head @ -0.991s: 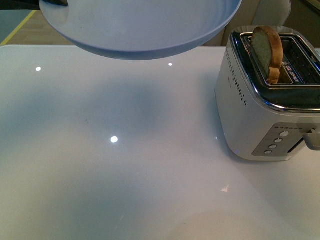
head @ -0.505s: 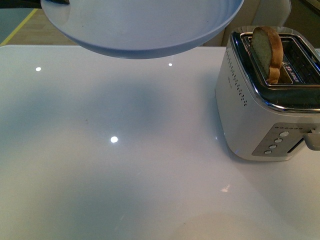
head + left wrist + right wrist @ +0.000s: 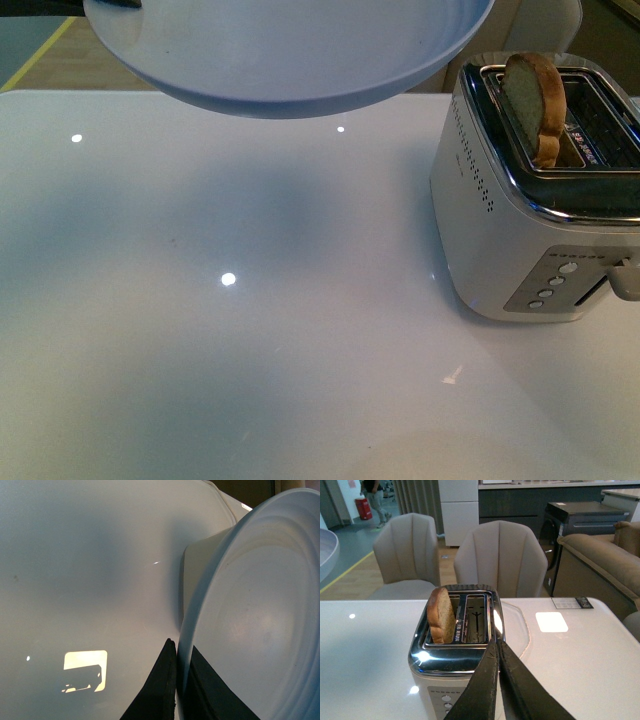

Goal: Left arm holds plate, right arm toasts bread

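Plate (image 3: 290,50) rim pinched by left claw (image 3: 180,652), right claw (image 3: 496,647) closed beside toaster (image 3: 455,652), bread (image 3: 441,616) upright in it

White table with one toaster on it.
The table (image 3: 250,380) is glossy and white, with three small round light spots (image 3: 228,279) reflected across its left and middle and a soft grey shadow (image 3: 250,210) spread over its far middle. The toaster (image 3: 500,230) stands on the right side toward the far edge, its base flat on the top; it is pale-bodied with a chrome top, and a button panel (image 3: 555,285) on its near end. In the right wrist view a bright square reflection (image 3: 551,621) lies on the table beside the toaster.
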Robot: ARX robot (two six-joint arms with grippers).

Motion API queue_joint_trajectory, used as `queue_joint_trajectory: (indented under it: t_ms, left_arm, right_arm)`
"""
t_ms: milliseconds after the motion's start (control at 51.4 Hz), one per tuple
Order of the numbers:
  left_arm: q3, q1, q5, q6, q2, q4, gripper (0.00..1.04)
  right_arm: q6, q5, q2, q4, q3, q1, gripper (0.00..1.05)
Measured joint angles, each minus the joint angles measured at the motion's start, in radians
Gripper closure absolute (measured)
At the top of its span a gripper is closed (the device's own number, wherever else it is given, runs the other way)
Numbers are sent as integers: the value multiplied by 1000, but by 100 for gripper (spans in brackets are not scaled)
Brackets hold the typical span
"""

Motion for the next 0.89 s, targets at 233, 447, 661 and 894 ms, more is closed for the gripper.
queue_joint_trajectory:
  t_ms: [233, 447, 661, 894]
  left_arm:
    - [-5, 1, 6, 0, -2, 8, 102]
    - [-22, 5, 20, 0, -2, 18, 102]
    - [-24, 12, 33, 1, -2, 21, 102]
    - [-30, 41, 53, 8, -2, 34, 102]
  right_arm:
    - [0, 0, -1, 0, 0, 0, 64]
    - [0, 0, -1, 0, 0, 0, 27]
    - [0, 0, -1, 0, 0, 0, 9]
    - [0, 0, -1, 0, 0, 0, 9]
